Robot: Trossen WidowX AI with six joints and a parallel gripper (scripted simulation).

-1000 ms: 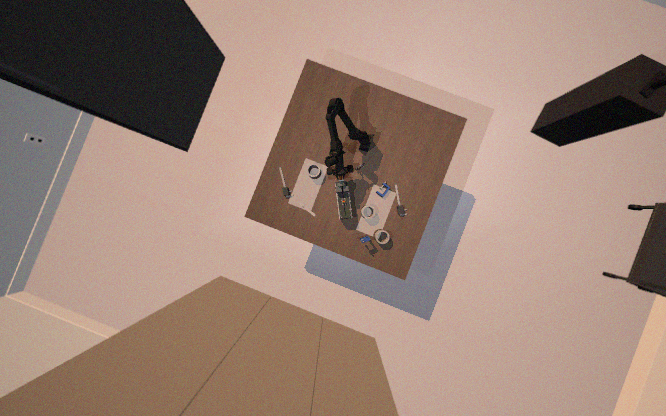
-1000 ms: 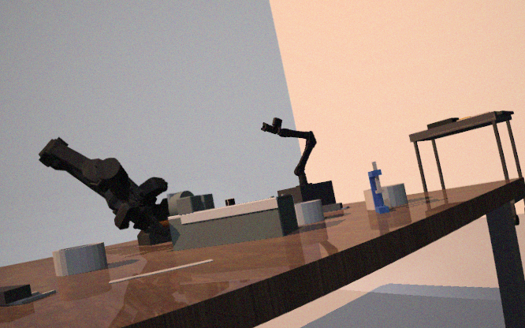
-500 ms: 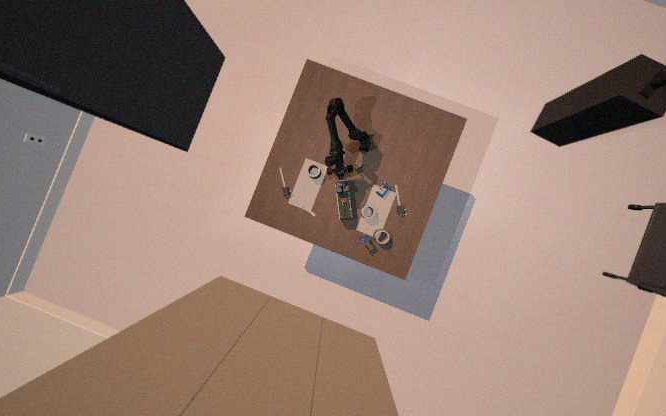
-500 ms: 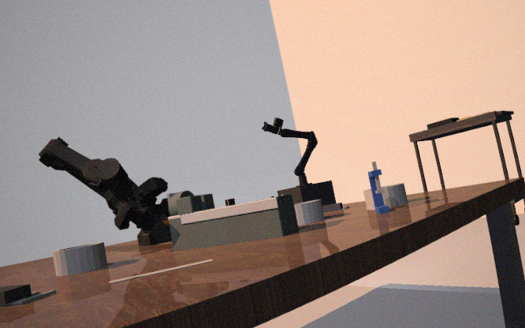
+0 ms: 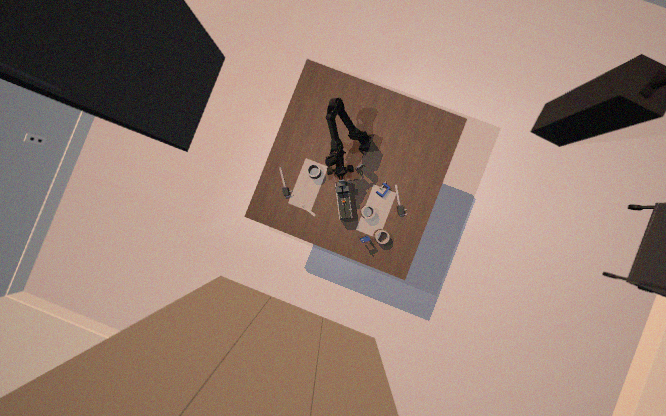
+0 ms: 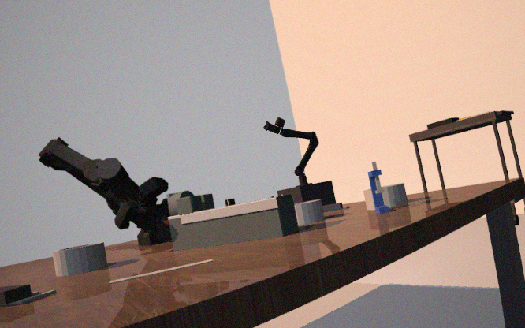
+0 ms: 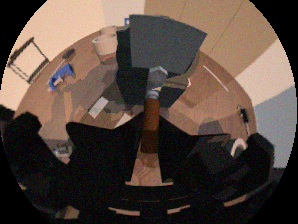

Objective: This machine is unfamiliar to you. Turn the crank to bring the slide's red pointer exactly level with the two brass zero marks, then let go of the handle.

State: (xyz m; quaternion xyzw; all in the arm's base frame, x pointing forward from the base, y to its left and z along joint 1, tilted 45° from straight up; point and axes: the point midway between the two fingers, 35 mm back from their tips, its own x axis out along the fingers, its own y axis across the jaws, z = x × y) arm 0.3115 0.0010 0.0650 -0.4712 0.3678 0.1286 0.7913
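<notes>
Orange-brown handle [image 7: 151, 120] clamped between the black fingers of the gripper [image 5: 340, 173] [image 7: 149, 115], tips close together on either side of it. Wrist slopes down to the handle at the near end of the grey machine [image 5: 344, 201] [image 6: 228, 228] [image 7: 162, 45]. Arm [image 5: 333, 126] [image 6: 103, 175] bent sharply at the elbow, forearm angled down toward the table [image 5: 299, 124] [image 6: 256, 260]. Machine sits on the tabletop, its long body leading away from the gripper. Pointer against the brass marks: too small to tell. White-grey cup [image 5: 314, 171] [image 6: 79, 259] stands to one side of the machine; blue clamp [image 5: 383, 190] [image 6: 377, 193] [image 7: 59, 76] on the other, apart from it.
</notes>
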